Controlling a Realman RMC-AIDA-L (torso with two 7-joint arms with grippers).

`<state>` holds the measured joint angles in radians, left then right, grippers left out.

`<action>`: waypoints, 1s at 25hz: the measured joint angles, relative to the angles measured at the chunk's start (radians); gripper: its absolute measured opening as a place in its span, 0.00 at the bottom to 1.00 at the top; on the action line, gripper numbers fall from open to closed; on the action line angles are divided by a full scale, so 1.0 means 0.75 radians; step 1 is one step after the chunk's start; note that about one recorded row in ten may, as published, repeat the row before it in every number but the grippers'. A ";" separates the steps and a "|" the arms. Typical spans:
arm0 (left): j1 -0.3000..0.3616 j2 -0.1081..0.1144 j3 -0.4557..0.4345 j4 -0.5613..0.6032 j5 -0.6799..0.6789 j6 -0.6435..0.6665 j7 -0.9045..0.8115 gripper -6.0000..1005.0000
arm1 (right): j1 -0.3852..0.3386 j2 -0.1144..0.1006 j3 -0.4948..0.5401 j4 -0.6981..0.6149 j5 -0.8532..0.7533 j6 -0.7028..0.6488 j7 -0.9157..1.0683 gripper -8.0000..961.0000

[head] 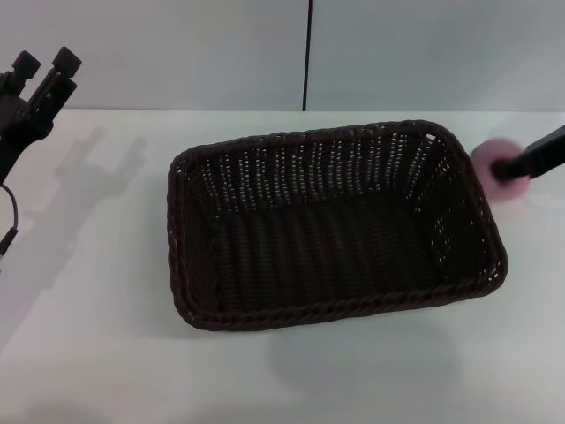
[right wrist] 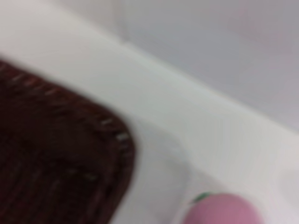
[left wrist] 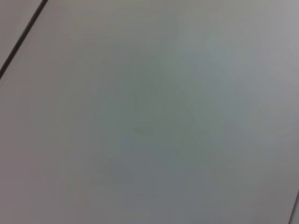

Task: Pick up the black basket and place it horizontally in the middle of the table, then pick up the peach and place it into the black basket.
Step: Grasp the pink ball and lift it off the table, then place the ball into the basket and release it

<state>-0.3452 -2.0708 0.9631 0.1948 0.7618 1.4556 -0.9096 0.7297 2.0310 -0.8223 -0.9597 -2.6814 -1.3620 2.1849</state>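
Observation:
The black basket (head: 331, 225) lies lengthwise across the middle of the white table (head: 106, 353), open side up and empty. Its corner also shows in the right wrist view (right wrist: 60, 158). The pink peach (head: 487, 155) sits just beyond the basket's right end, and it shows in the right wrist view (right wrist: 222, 210) with its green leaf mark. My right gripper (head: 505, 168) reaches in from the right edge, and a black finger (head: 530, 159) lies across the peach. My left gripper (head: 44, 64) is raised at the far left, open and empty.
A grey wall with a dark vertical seam (head: 308, 53) stands behind the table. The left wrist view shows only a plain grey surface with a dark line (left wrist: 23, 37). Bare tabletop lies in front of and left of the basket.

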 joint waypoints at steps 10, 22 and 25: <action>0.002 0.001 0.000 -0.004 -0.001 -0.011 0.000 0.78 | -0.161 0.026 0.102 -0.338 0.525 -0.122 -0.018 0.27; 0.002 0.002 0.000 -0.019 -0.020 -0.005 0.000 0.78 | -0.114 0.029 -0.120 -0.251 0.835 -0.292 -0.109 0.19; 0.003 0.002 0.000 -0.020 -0.021 -0.003 0.000 0.78 | -0.098 0.030 -0.124 -0.210 0.835 -0.282 -0.112 0.24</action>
<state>-0.3430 -2.0692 0.9634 0.1795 0.7459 1.4531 -0.9096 0.6561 2.0535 -0.9151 -1.1170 -2.0551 -1.5738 2.1006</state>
